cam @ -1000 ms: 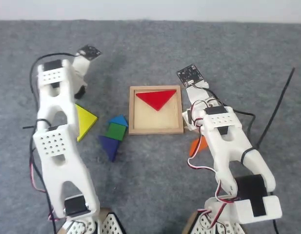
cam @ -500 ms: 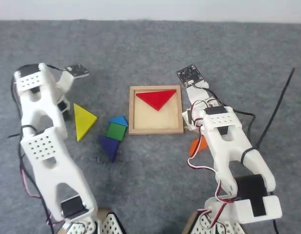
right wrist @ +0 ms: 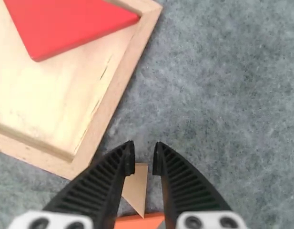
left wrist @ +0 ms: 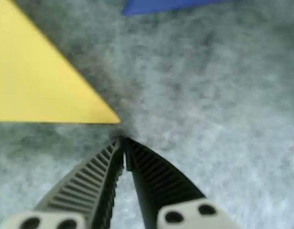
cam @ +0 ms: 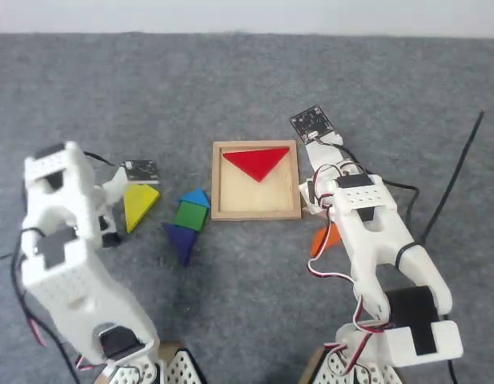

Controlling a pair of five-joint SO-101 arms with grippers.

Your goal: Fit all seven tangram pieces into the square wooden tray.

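The square wooden tray [cam: 255,214] holds one red triangle [cam: 259,162] against its far edge. The red triangle [right wrist: 65,24] and the tray [right wrist: 65,119] also appear in the right wrist view. A yellow triangle [cam: 137,204] lies left of the tray. My left gripper [cam: 112,237] sits low at its near tip, shut and empty; the fingertips [left wrist: 122,141] almost touch the yellow tip [left wrist: 42,86]. My right gripper [right wrist: 142,149] hovers beside the tray's right edge [cam: 309,194], open by a narrow gap over a pale wooden triangle [right wrist: 136,188].
A light blue triangle [cam: 196,197], a green square [cam: 190,215] and a dark blue piece [cam: 178,238] cluster between the yellow triangle and the tray. An orange piece [cam: 323,238] lies partly under the right arm. Grey felt covers the table.
The left arm swung from the far-left side of the yellow triangle back toward the table's front, bringing its gripper down to the triangle's near tip. The right arm stayed still.
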